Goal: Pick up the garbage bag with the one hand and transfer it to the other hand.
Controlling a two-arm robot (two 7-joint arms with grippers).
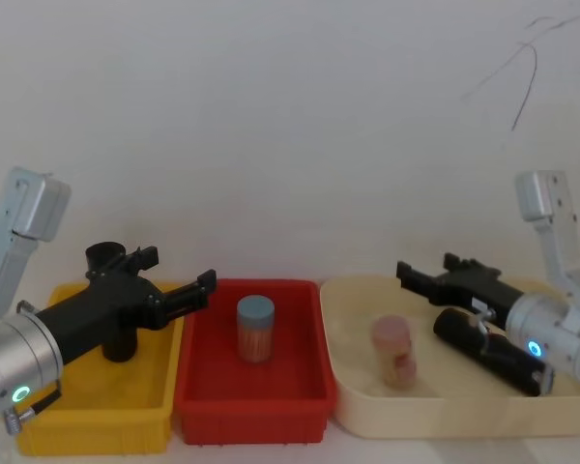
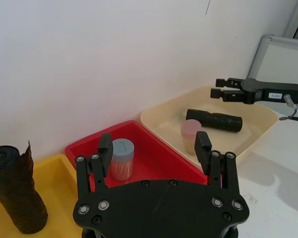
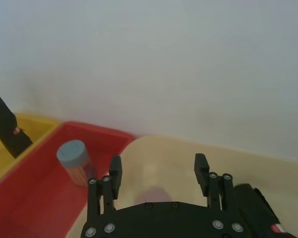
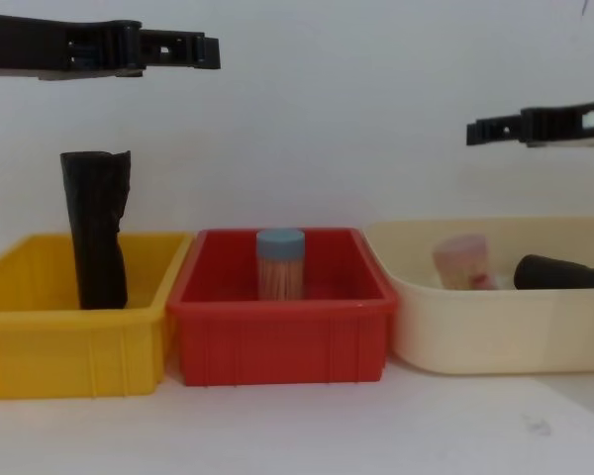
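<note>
Three bins (image 4: 277, 327) — two black rolls (image 2: 214, 120)

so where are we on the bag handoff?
Done: nothing visible. The garbage bag lies in the cream tray beside a pink jar, unheld. In hand: nothing; the right gripper hangs open above the tray, the left gripper open high over the yellow bin, which holds a flared black roll. Left: the pickup and the transfer.
</note>
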